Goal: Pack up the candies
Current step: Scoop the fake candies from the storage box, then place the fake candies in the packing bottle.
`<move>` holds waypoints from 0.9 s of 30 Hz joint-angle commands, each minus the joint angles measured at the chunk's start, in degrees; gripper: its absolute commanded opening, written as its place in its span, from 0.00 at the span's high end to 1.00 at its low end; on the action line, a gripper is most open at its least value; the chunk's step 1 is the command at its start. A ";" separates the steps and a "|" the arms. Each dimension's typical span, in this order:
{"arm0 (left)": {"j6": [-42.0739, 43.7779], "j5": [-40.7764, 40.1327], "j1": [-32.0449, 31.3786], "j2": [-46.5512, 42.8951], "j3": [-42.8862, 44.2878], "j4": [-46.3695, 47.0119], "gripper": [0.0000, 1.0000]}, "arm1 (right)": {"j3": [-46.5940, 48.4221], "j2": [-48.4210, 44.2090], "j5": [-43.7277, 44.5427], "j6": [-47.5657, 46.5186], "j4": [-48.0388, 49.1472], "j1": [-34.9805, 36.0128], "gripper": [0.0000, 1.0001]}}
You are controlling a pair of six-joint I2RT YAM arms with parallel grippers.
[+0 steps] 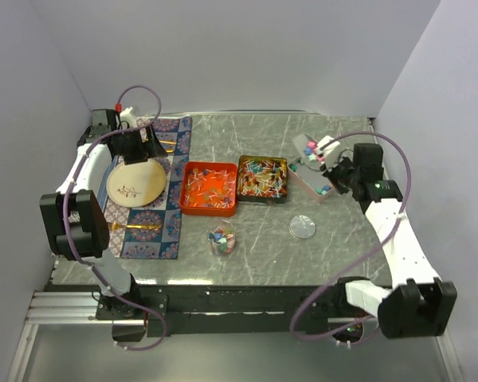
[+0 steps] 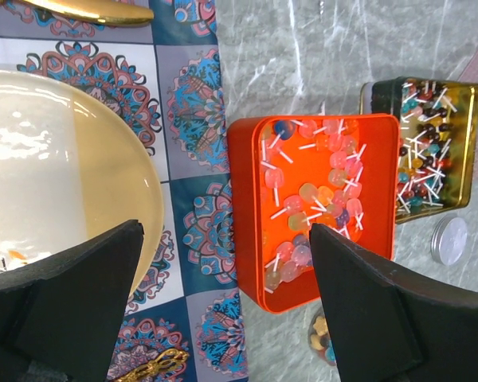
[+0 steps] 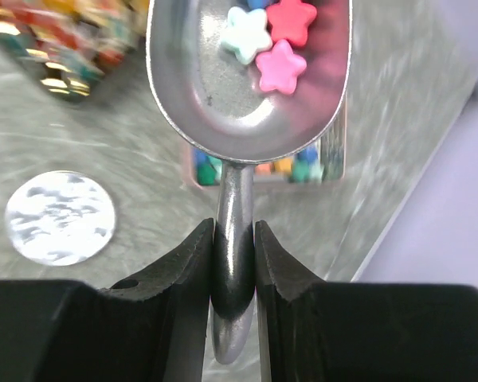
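— Where's the right gripper (image 3: 235, 247) got to?

— Over by the right edge of the surface (image 1: 350, 251). It's pinched narrow on the handle of a metal scoop (image 3: 215, 95). Candies lie in the bowl, among them a pale mint star, a red one, a pink one and a blue candy.

— What's under it?

— A pink box (image 1: 305, 180), right below the scoop, with more coloured candies (image 3: 303, 169) inside. A round silvery lid (image 1: 302, 227) lies flat towards the near edge, apart from the box.

— And the other arm?

— The left gripper (image 2: 225, 235) hangs above a cream plate (image 2: 64, 159) near the left edge. Its jaws stand wide with nothing between them. The plate sits on a patterned mat (image 1: 163, 231), and there's gold cutlery (image 2: 88, 9) on the mat beside it.

— The middle?

— An orange tray (image 2: 247, 199) and a dark gold tin (image 2: 470, 143) sit side by side, both full of lollipops (image 2: 319, 199) with white sticks. Nearer the near edge stands a small clear jar (image 1: 222, 239) with mixed candies in it.
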 commanded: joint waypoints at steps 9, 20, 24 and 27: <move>-4.90 -3.00 -0.28 -8.01 -0.26 1.88 0.01 | 15.37 -4.68 3.10 -16.83 -21.92 29.11 1.00; -4.02 -5.45 -0.20 -17.32 -7.99 4.08 0.04 | 17.49 3.14 7.85 -24.13 -27.11 45.56 1.00; -4.55 -5.37 -0.20 -20.23 -9.84 5.31 0.04 | 16.44 5.34 12.05 -24.92 -26.67 48.63 1.00; -4.55 -5.37 -0.20 -21.63 -10.37 5.75 0.04 | 16.79 7.62 14.52 -25.10 -26.58 50.57 1.00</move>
